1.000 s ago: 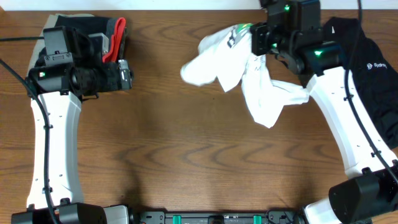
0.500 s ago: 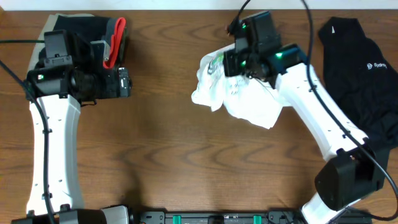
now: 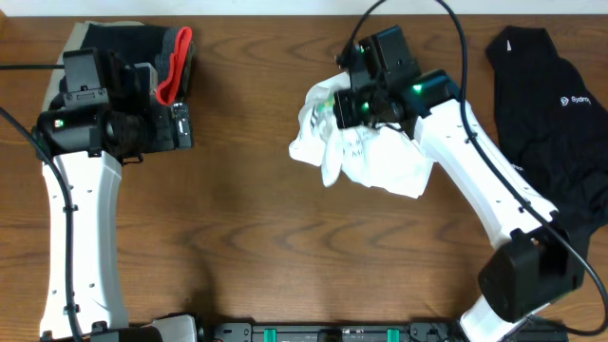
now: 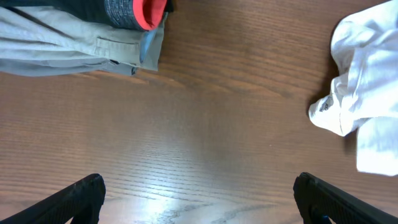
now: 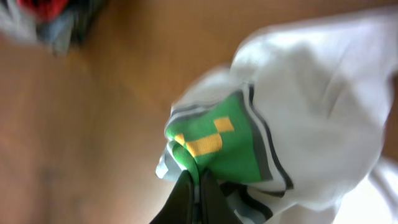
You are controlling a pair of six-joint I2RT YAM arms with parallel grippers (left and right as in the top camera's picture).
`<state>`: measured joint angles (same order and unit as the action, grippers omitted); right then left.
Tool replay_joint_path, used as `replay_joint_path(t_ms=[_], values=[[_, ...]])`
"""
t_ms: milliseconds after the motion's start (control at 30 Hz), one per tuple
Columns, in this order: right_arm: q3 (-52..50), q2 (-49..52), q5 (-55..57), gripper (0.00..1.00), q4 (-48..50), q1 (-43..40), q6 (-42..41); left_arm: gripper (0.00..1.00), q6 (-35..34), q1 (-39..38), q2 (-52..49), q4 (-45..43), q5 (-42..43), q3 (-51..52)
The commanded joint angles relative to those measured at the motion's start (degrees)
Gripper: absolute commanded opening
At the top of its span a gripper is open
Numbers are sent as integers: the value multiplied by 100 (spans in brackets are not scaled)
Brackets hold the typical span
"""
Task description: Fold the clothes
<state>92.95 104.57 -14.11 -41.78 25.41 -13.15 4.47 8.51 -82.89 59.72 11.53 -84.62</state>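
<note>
**A soft white shirt, pinched in a bunch**

The white T-shirt (image 3: 370, 161) lies crumpled on the wooden table (image 3: 256, 228), toward the far side. It is well apart from the black top (image 3: 551, 95) on the right and the folded stack (image 3: 133, 43) at the far left. The right gripper (image 3: 344, 103) sits over the top of the shirt. In the right wrist view its two fingers are pressed close together on a bit of cloth by the green square picture (image 5: 217, 146), so it holds the shirt. The left gripper (image 4: 199, 198) hangs over bare table, fingers wide apart, with nothing in them.

The shirt looks light, thin and floppy. It will likely sag and bunch up wherever it is lifted. One pinch in the middle would probably only drag it along as a lump. Better spots are two corners of one edge, one for each gripper, so it can be pulled flat. Which edge is which cannot be told yet.
</note>
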Motion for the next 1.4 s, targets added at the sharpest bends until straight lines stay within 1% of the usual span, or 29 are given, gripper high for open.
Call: replay_joint_path(t_ms=[0,100,133,167,200,233,300,333,433,533,600,733,900,1000,1133,1200,1267,1367], values=[[4,562,321,1,586,-15,33,98,-66,15,59,4,-66,-59],[4,1104,352,2,1373,-131,33,98,-63,0,57,-55,-63,61],[4,1298,361,13,1646,-201,31,98,-63,-24,55,-90,-63,127],[4,1449,361,32,1875,-267,31,98,-63,-44,55,-133,-61,195],[7,1641,354,58,2142,-365,17,98,-59,-92,55,-205,-61,304],[7,1735,317,69,2280,-446,-63,98,-44,-133,55,-251,-61,376],[7,1805,114,96,2400,-682,-234,98,-39,-273,50,-396,-61,581],[13,1797,-57,99,2402,-815,-273,98,-9,-372,50,-476,-46,686],[142,1681,-743,99,2203,-1226,-273,98,214,-745,39,-658,46,914],[199,1491,-1307,99,1768,-1635,-264,98,697,-1322,-9,-752,192,1036],[199,1394,-1342,99,1480,-1814,-195,98,861,-1657,-81,-863,190,1095],[199,1209,-1342,99,817,-2201,275,98,1010,-2190,-463,-1344,184,1237],[199,1141,-1333,99,339,-2376,754,98,1054,-2472,-1259,-2085,192,1241],[199,1141,-1309,99,295,-2409,813,99,1141,-2588,-1604,-2304,197,1241],[199,1141,-1290,98,295,-2465,811,99,1250,-2721,-1917,-2470,236,1241],[197,1141,-1290,97,297,-2487,811,100,1416,-2793,-2035,-2583,507,1241],[199,1141,-1290,97,299,-2503,811,97,1580,-2863,-2100,-2697,645,1241],[197,1141,-1287,95,297,-2503,811,96,1797,-2957,-2170,-2977,645,1241]])
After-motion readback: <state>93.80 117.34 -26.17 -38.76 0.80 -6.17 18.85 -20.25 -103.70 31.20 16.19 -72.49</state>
